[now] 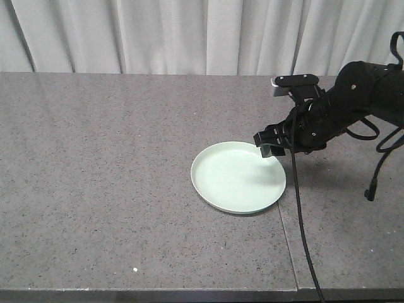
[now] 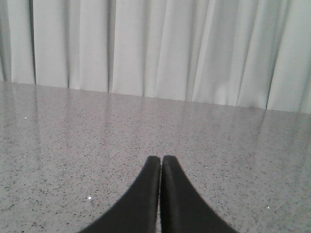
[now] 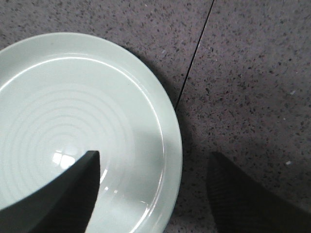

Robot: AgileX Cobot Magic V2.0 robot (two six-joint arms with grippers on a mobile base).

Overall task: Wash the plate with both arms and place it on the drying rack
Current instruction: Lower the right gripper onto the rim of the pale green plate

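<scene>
The pale mint-green plate (image 1: 238, 177) lies flat on the grey speckled counter, right of centre. My right gripper (image 1: 271, 146) hangs over its far right rim, open. In the right wrist view the plate (image 3: 73, 121) fills the left side; one finger is over the plate's inside, the other over the counter outside the rim, so my right gripper (image 3: 154, 162) straddles the rim. My left gripper (image 2: 161, 158) shows only in the left wrist view, shut with nothing in it, low over bare counter facing the curtain. The drying rack is out of view.
A seam (image 1: 287, 243) in the counter runs from the plate's right edge to the front edge. Black cables (image 1: 302, 227) hang from the right arm across the counter. A white curtain (image 1: 189, 35) closes off the back.
</scene>
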